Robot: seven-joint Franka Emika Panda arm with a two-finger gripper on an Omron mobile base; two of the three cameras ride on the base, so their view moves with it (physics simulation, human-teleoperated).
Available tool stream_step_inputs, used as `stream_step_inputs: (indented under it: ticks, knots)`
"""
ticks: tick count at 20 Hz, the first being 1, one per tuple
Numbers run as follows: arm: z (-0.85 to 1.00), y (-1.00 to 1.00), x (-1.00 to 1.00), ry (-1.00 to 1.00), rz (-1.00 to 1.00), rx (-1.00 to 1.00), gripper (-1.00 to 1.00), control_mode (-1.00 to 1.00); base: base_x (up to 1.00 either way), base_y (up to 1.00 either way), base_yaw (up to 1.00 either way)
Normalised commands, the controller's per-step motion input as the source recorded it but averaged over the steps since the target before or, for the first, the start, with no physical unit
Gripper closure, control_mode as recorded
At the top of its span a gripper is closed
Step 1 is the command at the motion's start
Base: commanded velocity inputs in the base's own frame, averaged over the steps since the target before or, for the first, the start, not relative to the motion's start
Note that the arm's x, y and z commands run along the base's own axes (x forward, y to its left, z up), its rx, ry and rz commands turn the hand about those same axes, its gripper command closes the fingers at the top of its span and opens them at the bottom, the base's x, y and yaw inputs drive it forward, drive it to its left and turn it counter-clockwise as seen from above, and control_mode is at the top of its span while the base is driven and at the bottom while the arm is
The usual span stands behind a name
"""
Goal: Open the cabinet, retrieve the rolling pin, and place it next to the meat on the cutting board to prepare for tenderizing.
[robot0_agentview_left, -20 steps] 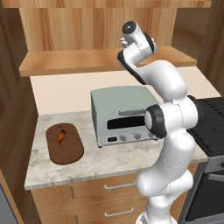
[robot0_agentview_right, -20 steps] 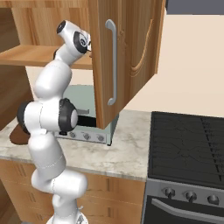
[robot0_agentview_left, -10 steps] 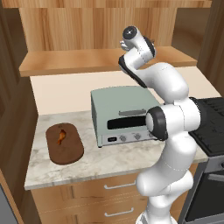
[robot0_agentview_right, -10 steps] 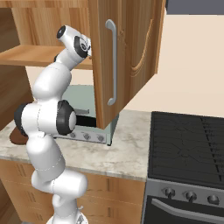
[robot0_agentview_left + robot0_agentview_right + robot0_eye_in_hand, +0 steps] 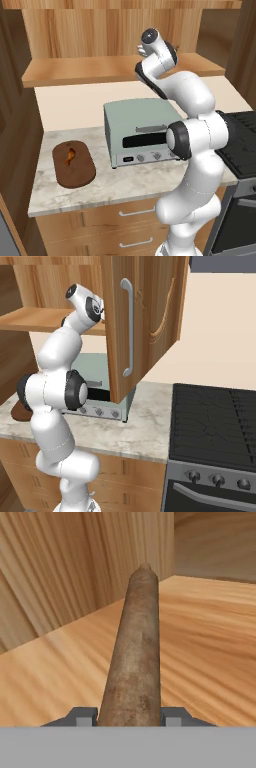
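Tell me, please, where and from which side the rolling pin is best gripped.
Grip the rolling pin across its thick straight barrel, coming from above the shelf. It lies flat there and only its ends narrow. The gripper already straddles the barrel that way.

One rolling pin (image 5: 134, 657) counted. One cutting board (image 5: 74, 164), one meat strip (image 5: 70, 155) counted. One toaster oven (image 5: 134, 131), three knobs seen. One stove (image 5: 215, 421) seen. One open cabinet door (image 5: 142, 316), one handle counted.

A home kitchen: a wooden wall cabinet (image 5: 145, 321) over a marble countertop (image 5: 120, 185), a toaster oven (image 5: 137, 132) below the fingers, a black stove (image 5: 215, 426) (knobs along its front), drawers (image 5: 125, 215) underneath.
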Motion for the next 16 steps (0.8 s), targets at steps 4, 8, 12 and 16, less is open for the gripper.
stream_step_inputs:
  ticks: [4, 8, 12, 16]
  knots:
    - [-0.07, 0.0, 0.0, -0.02, 0.0, 0.02, 1.0, -1.0, 0.0, 0.0, 0.0]
    - [-0.01, 0.19, -0.42, -0.17, 0.0, 0.0, 1.0, -1.0, 0.0, 0.0, 0.0]
    - [0.0, 0.44, -0.59, -0.17, -0.02, 0.0, 1.0, -1.0, 0.0, 0.0, 0.0]
    - [0.02, 0.56, -0.66, -0.2, 0.0, 0.0, 1.0, -1.0, 0.0, 0.0, 0.0]
